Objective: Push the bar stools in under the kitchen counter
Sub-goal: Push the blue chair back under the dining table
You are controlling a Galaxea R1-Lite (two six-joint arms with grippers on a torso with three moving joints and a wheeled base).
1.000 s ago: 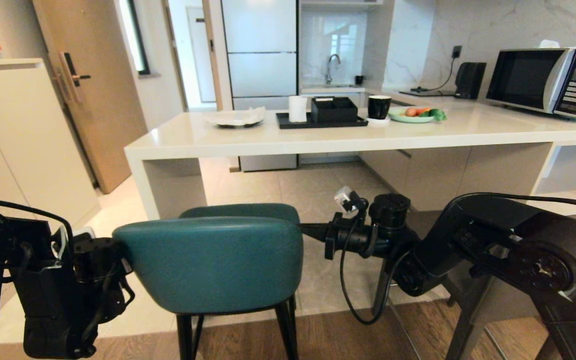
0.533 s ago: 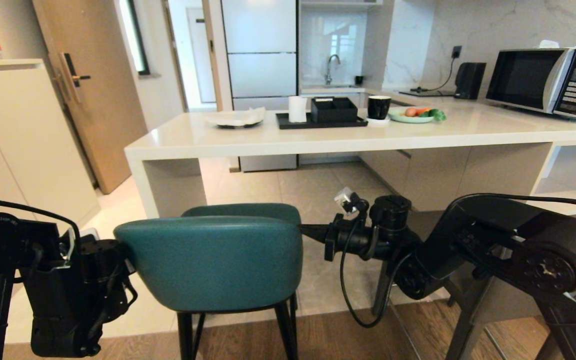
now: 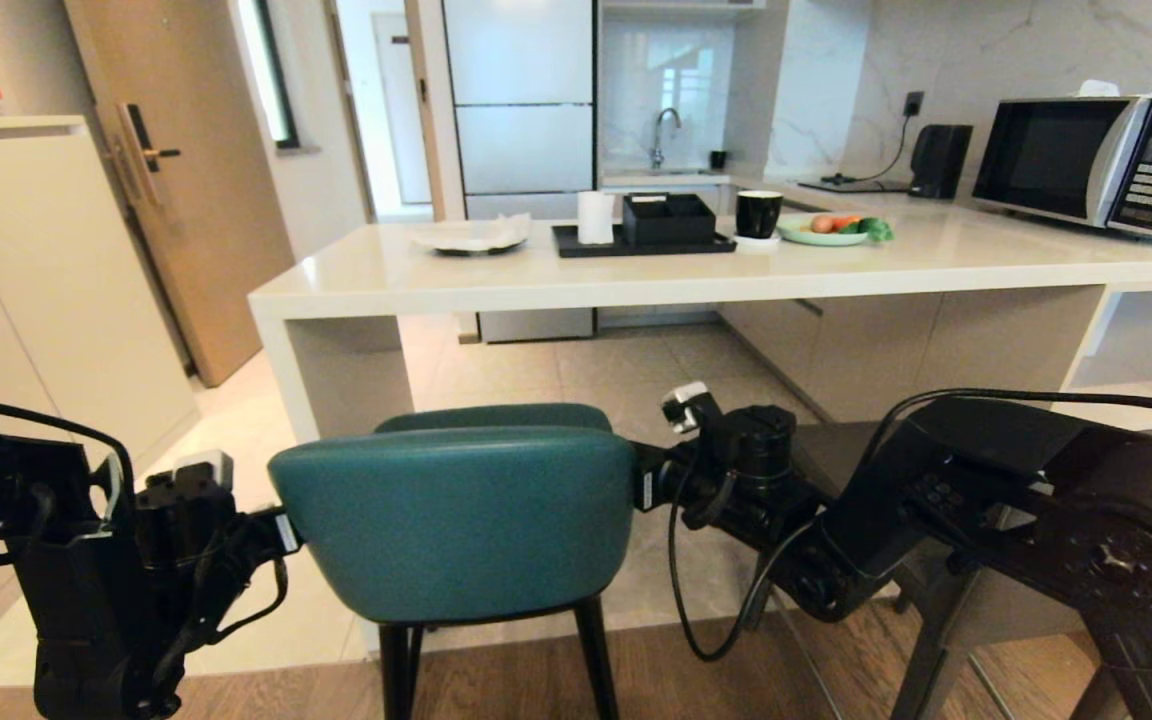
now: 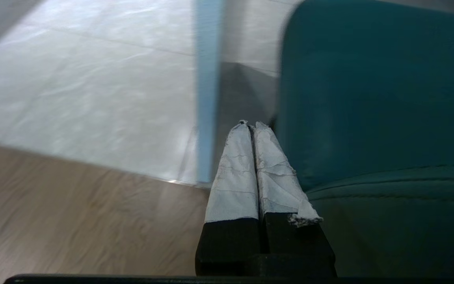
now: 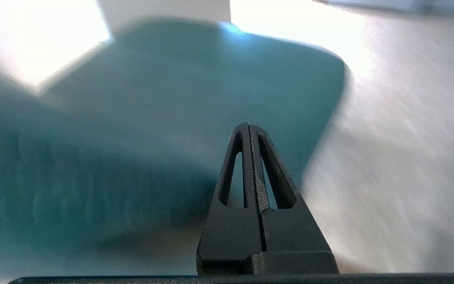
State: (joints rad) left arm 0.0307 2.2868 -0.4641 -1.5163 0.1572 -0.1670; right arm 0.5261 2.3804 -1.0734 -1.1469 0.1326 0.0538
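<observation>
Kitchen surface [image 3: 636,275] fills mid-frame; teal stool [image 3: 456,520] hides both closed, empty gripper tips: left gripper [image 4: 250,126], right gripper [image 5: 248,126].

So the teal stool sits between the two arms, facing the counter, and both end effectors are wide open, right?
Not quite: both end effectors are shut. The left end effector and right end effector each show fingers pressed together in their wrist views. The teal stool does sit between them, facing the counter.
</observation>
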